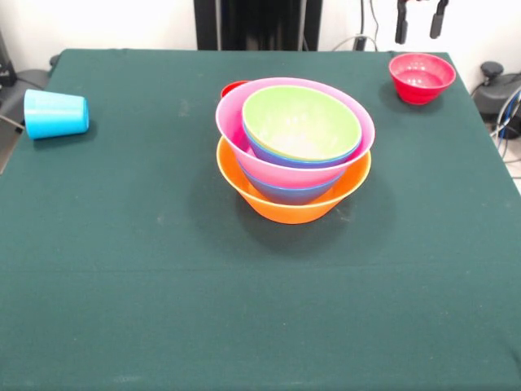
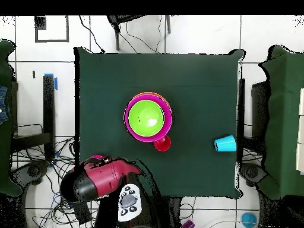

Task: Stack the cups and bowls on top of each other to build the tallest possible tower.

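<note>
Gripper is seen at top edge, fingers spread, nothing held. Small red bowl sits upright directly below it, well apart from tower at table centre.

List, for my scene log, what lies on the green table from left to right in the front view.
Light blue plastic cup lying on its side → nested stack of plastic bowls on the big orange bowl → small red plastic bowl.
</note>
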### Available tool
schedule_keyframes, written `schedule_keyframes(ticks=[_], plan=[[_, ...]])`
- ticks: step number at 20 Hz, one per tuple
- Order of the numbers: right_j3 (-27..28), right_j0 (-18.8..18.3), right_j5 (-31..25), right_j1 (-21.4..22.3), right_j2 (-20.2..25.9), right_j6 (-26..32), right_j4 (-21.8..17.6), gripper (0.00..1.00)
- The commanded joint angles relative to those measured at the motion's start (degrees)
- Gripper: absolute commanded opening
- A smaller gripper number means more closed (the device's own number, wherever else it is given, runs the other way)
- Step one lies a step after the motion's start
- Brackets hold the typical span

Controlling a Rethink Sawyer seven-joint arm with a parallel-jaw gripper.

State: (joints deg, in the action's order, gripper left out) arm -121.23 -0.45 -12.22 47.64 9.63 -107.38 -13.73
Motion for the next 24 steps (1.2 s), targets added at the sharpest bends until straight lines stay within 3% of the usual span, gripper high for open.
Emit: schedule_keyframes(ticks=[1, 6, 11, 17, 24], plan=[[-6.34, 1.86, 6.41, -3.84, -2.3, -8.42, -3.82, 1.0], [-4.48, 4.32, 10.63, -7.65, -6.49, -7.8, -5.17, 1.0], [-2.13, 3.46, 13.16, -10.96, -8.67, -5.7, -6.97, 1.0], [2.41, 2.24, 19.11, -18.65, -10.31, -4.8, -8.84, 1.0], [4.69, 3.22, 21.37, -22.65, -10.54, -4.92, -8.83, 1.0]])
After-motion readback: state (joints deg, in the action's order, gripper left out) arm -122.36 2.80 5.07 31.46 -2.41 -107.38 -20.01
